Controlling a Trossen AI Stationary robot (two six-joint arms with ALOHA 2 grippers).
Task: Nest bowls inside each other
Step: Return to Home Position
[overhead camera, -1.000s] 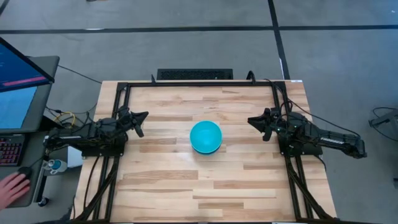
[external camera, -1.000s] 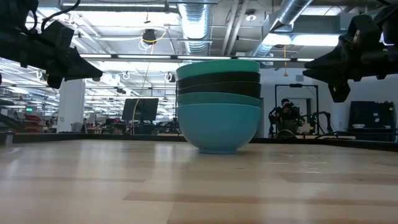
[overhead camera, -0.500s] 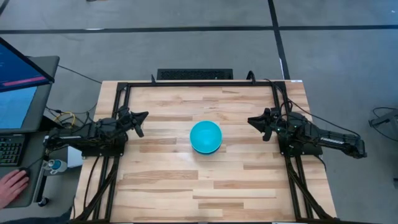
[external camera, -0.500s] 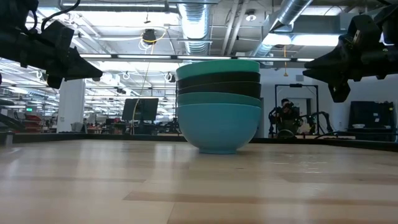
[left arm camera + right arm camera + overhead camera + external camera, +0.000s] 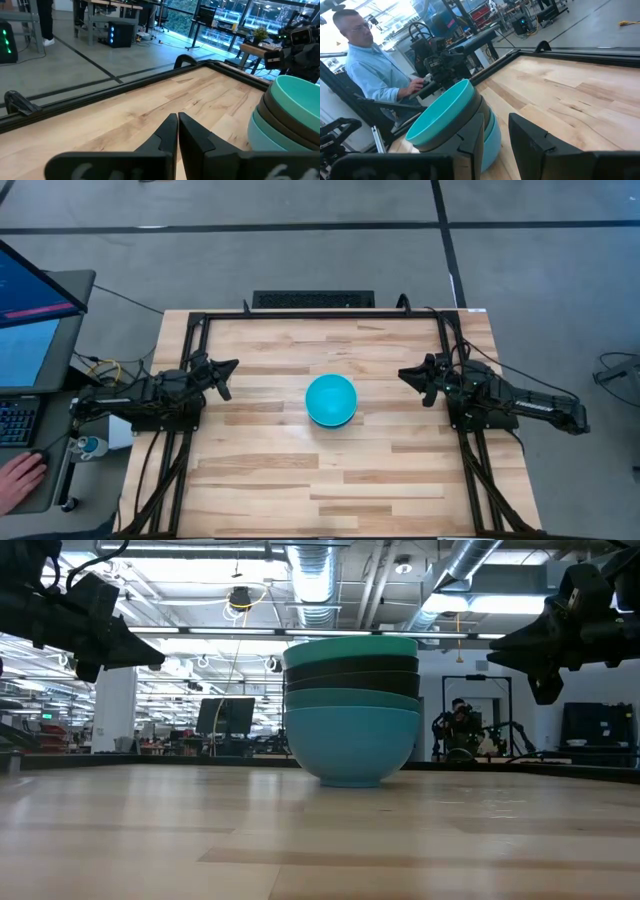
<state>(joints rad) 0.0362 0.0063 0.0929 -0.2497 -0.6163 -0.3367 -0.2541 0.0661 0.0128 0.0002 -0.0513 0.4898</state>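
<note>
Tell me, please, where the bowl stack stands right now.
In the high view, the bowl stack sits mid-table, between the left gripper and right gripper, touching neither.

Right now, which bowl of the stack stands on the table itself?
The bright blue bowl at the bottom; it alone touches the wooden table. The other three bowls are nested inside it, showing only their rims.

No writing, label, brand, number or sign could be read anywhere. The monitor beside the table showed lit screen content, but any characters on it were too small to make out. The keys of the keyboard below it were just as unreadable.
</note>
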